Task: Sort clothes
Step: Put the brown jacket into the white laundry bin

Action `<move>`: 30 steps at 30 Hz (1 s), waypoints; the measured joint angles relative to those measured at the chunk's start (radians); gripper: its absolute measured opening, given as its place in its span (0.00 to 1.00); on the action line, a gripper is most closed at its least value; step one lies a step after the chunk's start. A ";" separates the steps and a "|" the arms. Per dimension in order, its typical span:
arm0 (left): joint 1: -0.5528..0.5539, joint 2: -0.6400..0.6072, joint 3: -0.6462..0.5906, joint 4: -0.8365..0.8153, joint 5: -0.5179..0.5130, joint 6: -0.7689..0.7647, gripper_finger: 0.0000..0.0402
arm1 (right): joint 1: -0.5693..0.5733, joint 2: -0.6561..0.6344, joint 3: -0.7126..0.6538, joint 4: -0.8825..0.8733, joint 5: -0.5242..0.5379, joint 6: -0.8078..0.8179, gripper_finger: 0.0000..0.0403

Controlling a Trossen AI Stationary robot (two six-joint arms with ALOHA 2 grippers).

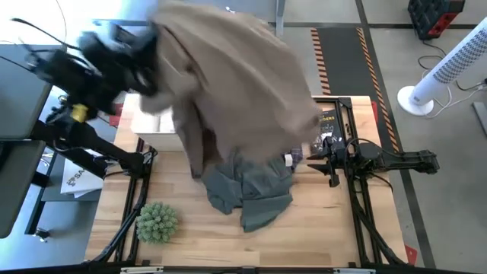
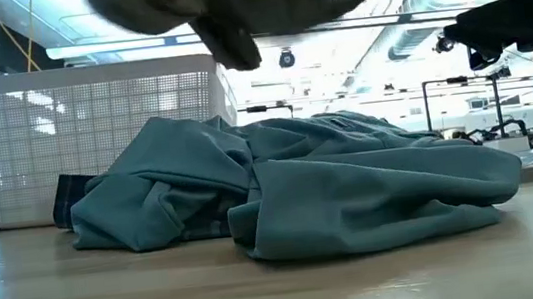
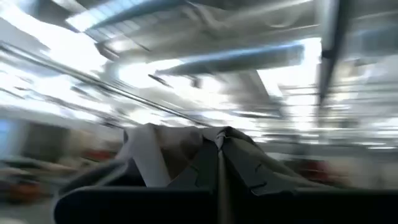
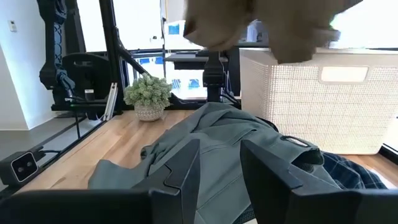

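Taupe-brown garment [image 1: 236, 84] hangs high over the table, pinched in the left gripper [image 3: 219, 146]; grey-green T-shirt [image 2: 301, 191] lies heaped below; right gripper [image 4: 219, 163] waits spread beside it.

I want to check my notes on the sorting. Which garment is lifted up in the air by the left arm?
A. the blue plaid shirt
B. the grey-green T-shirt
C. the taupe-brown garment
C: the taupe-brown garment hangs from the raised left gripper, while the grey-green T-shirt lies on the table.
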 joint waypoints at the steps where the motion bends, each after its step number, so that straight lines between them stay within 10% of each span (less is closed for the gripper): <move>1: 0.002 -0.010 0.018 0.000 -0.022 0.067 0.00 | 0.000 0.000 0.000 0.001 0.000 0.000 0.28; 14: 0.007 -0.021 0.212 -0.087 -0.258 0.543 0.00 | 0.000 0.000 0.000 0.002 0.000 0.000 0.28; 23: 0.075 0.014 0.206 -0.665 -0.221 -0.009 0.00 | 0.000 0.000 0.000 0.002 0.000 0.000 0.28; 30: 0.280 0.054 0.210 -0.778 -0.171 -0.102 0.00 | 0.000 0.000 0.000 0.002 0.000 0.000 0.28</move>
